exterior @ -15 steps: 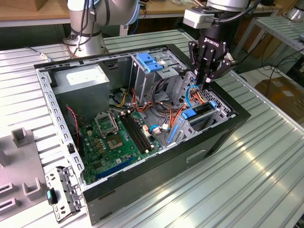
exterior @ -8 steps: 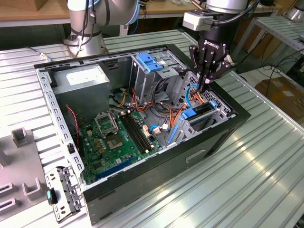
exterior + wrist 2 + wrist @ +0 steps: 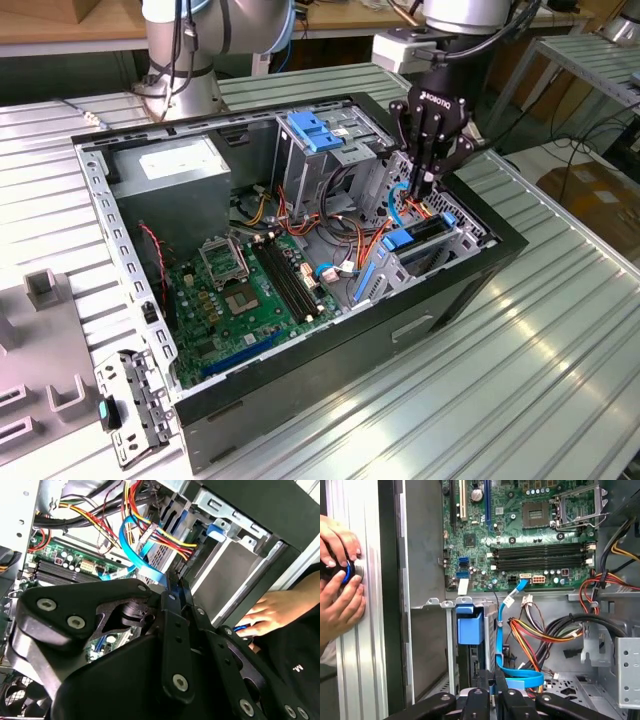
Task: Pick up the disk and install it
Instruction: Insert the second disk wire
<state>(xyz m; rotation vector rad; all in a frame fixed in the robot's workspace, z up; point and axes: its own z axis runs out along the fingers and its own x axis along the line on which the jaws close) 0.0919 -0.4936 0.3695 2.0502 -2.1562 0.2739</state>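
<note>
The disk [image 3: 425, 231] sits on edge in the lower drive cage at the front of the open computer case [image 3: 100, 250], its blue rail end [image 3: 470, 628] facing up. My gripper [image 3: 425, 188] hangs just above that cage with its black fingers closed on the blue flat cable. In both wrist views the fingers [image 3: 483, 695] reach toward the cage holding the blue flat cable [image 3: 145, 555]; the gripper [image 3: 176, 587] is apart from the disk's blue rail.
A grey power supply [image 3: 180, 170], the green motherboard [image 3: 240, 290] and a blue-latched cage [image 3: 315, 130] fill the case. Red, yellow and orange wires [image 3: 545, 630] run close to the fingers. A person's hands [image 3: 340, 580] hold a black and blue thing at the ribbed table [image 3: 560, 330] beside the case.
</note>
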